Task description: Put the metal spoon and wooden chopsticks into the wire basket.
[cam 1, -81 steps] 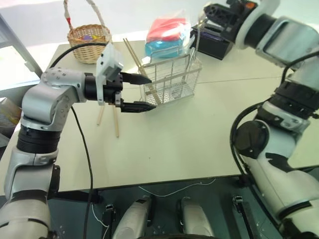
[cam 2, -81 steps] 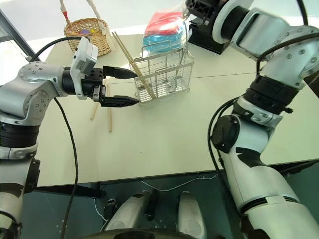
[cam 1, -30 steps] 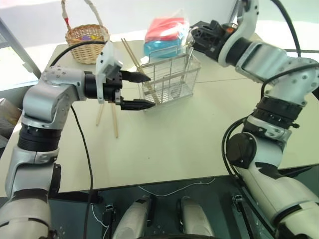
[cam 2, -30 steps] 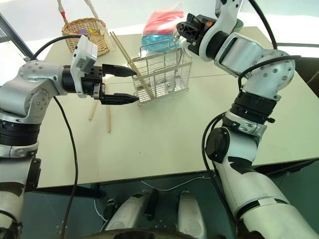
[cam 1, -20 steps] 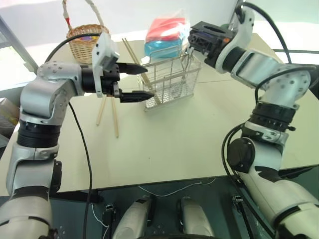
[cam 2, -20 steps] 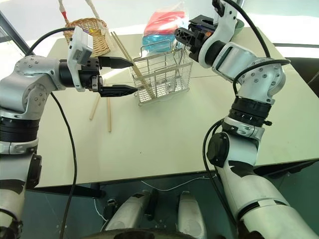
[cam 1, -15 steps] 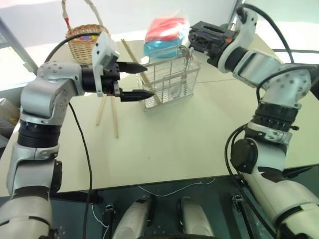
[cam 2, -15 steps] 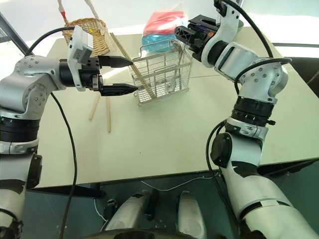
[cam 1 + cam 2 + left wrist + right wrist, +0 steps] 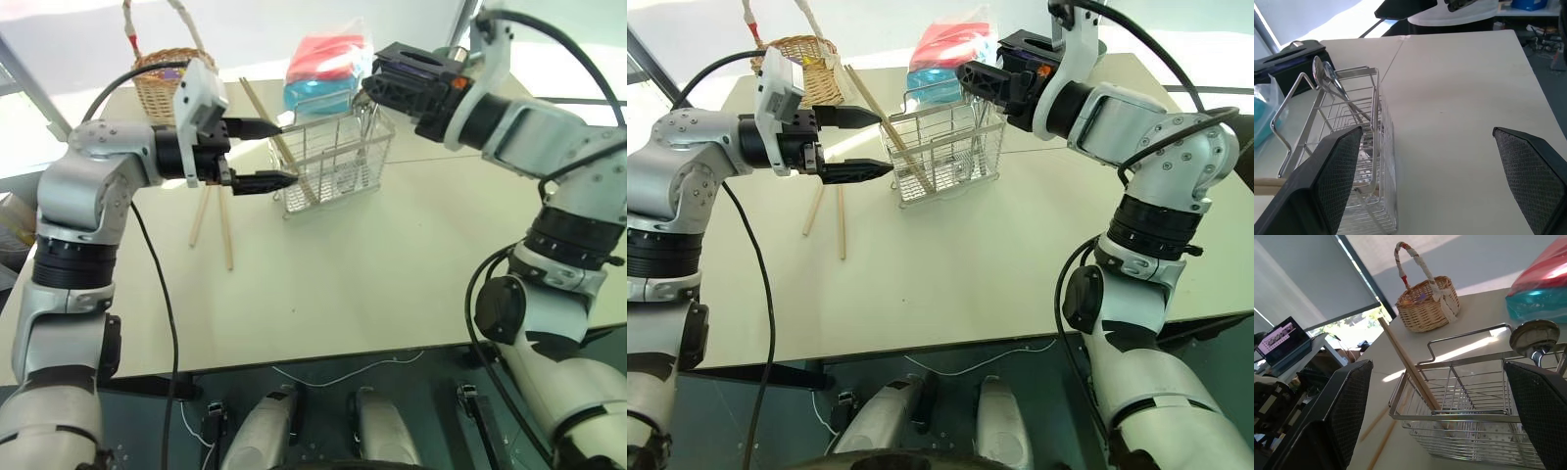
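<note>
The wire basket [image 9: 338,162] stands on the table between my two hands. The metal spoon [image 9: 1322,73] stands in its far right corner, bowl up, with the handle leaning down inside. Wooden chopsticks [image 9: 266,113] lean in the basket and stick out over its left rim. Two more sticks [image 9: 225,230] lie on the table left of it. My left gripper [image 9: 284,154] is open at the basket's left side, holding nothing. My right gripper [image 9: 377,90] hangs open just above the back right corner, its fingers [image 9: 1542,406] wide apart beside the spoon's bowl [image 9: 1534,335].
A round wicker basket [image 9: 174,69] with a tall handle sits at the table's far left. A red and blue bag [image 9: 328,64] lies right behind the wire basket, with a black box [image 9: 1288,54] beside it. Bare table [image 9: 372,264] stretches in front and to the right.
My right gripper has opened and let go of the spoon, which now stands alone in the basket. That hand has moved down a little. The left hand has barely moved.
</note>
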Robot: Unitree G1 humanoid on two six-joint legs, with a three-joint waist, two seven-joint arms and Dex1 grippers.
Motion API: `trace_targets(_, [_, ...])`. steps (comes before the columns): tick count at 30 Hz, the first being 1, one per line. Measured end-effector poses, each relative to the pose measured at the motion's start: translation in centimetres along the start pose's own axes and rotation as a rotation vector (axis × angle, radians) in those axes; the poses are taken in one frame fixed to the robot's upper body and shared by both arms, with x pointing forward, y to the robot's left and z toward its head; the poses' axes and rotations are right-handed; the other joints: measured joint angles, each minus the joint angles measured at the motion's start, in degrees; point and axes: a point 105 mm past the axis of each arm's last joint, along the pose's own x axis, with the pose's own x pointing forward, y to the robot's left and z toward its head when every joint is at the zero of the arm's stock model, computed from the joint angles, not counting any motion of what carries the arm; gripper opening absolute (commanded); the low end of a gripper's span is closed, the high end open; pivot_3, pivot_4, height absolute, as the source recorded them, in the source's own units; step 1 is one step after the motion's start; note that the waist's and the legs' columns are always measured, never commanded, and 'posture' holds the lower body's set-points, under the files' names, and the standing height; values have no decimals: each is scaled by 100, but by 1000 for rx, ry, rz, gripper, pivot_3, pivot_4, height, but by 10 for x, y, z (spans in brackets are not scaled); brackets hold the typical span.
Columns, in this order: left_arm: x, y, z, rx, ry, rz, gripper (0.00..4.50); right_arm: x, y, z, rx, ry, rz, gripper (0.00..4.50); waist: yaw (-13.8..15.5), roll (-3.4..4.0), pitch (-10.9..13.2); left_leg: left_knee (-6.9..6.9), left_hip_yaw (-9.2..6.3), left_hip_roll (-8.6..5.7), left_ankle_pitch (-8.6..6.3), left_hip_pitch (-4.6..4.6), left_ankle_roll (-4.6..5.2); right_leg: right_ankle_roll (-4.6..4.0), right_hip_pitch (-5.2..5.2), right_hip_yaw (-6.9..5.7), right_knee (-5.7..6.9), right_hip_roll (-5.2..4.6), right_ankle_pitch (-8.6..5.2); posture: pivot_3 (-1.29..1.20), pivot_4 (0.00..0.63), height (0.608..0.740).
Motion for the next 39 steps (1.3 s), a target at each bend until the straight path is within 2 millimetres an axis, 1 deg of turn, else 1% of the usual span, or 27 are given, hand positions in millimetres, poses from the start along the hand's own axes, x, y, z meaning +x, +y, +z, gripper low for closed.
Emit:
trace_targets(5, [-1, 4, 6, 36, -6, 20, 4500, -1, -3, -5, -9, 15, -3, 4420, 1, 0, 0, 0, 0, 0, 0, 0, 0, 0, 0, 0, 0, 0, 0, 0, 150, 725])
trace_targets(9, [-9, 17, 7, 35, -16, 110, 4500, -7, -4, -7, -45, 27, -2, 4420, 0, 0, 0, 0, 0, 0, 0, -1, 0, 0, -1, 0, 0, 0, 0, 0, 150, 725])
trace_targets(11, [-15, 25, 11, 39, -35, 177, 4500, -14, -2, -5, -92, 28, 11, 4420, 6, -1, 0, 1, 0, 0, 0, -2, 1, 0, -1, 0, -1, 0, 0, 0, 150, 725])
trace_targets(13, [-23, 34, 15, 39, -57, 260, 4500, -22, 0, -7, -148, 38, 34, 4420, 11, -1, 0, 3, 0, 0, -2, -2, 4, 1, 0, 0, -2, -1, 0, 0, 150, 725])
trace_targets(16, [-42, 47, 16, 17, -82, 417, 4500, -34, 6, -21, -246, 77, 95, 4420, 13, -2, 0, 5, 0, 0, -4, -3, 7, 1, 2, -1, -3, -1, 0, 0, 150, 725])
trace_targets(17, [-51, 50, 12, -5, -80, 479, 4500, -38, 8, -28, -270, 97, 120, 4420, 4, -2, 0, 8, 1, 0, -5, -3, 8, 1, 2, 0, -3, -1, 0, 0, 150, 725])
trace_targets(20, [-66, 53, -5, -67, -38, 591, 4500, -43, 16, -39, -329, 120, 183, 4420, -10, -2, 0, 10, 2, 2, -5, -2, 8, 1, 3, 0, 0, 0, 0, 0, 150, 725])
trace_targets(23, [-83, 56, -31, -146, 48, 710, 4500, -49, 26, -52, -387, 142, 247, 4420, 22, -5, 0, 14, 2, 2, -6, -2, 8, 2, 5, -1, -2, 0, 0, 0, 150, 725])
trace_targets(26, [-96, 63, -50, -224, 144, 806, 4500, -48, 30, -68, -425, 176, 283, 4420, 51, -7, 0, 27, 2, 2, -12, 0, 9, 2, 9, -3, -3, 0, 1, 0, 150, 725])
trace_targets(28, [-100, 66, -66, -303, 202, 851, 4500, -46, 30, -74, -440, 189, 286, 4420, 69, -8, 0, 34, 1, 2, -18, 2, 2, 3, 6, -5, -7, 0, 1, 0, 150, 725])
trace_targets(30, [-92, 67, -83, -404, 270, 856, 4500, -44, 28, -75, -449, 181, 271, 4420, 125, -11, -1, 40, 1, 1, -20, 2, 3, 5, 7, -6, -8, 0, 2, 0, 150, 725])
trace_targets(32, [-75, 63, -96, -472, 335, 828, 4500, -41, 29, -77, -448, 172, 267, 4420, 165, -16, -3, 41, 1, 0, -20, 1, 3, 9, 7, -6, -10, 0, 4, 0, 150, 725])
trace_targets(35, [-55, 56, -116, -550, 418, 782, 4500, -37, 29, -81, -444, 169, 259, 4420, 174, -17, -3, 40, 1, 0, -21, -2, 4, 9, 8, -5, -9, 0, 4, 0, 150, 725])
trace_targets(37, [-39, 54, -124, -597, 434, 747, 4500, -35, 29, -84, -439, 165, 246, 4420, 175, -18, -3, 40, 1, 1, -20, -6, 4, 9, 9, -5, -8, 0, 4, 0, 150, 725])
trace_targets(39, [-29, 54, -130, -615, 474, 735, 4500, -34, 29, -88, -439, 168, 239, 4420, 168, -18, -3, 41, 1, 1, -20, -12, 3, 9, 11, -5, -6, 0, 5, 0, 150, 725])
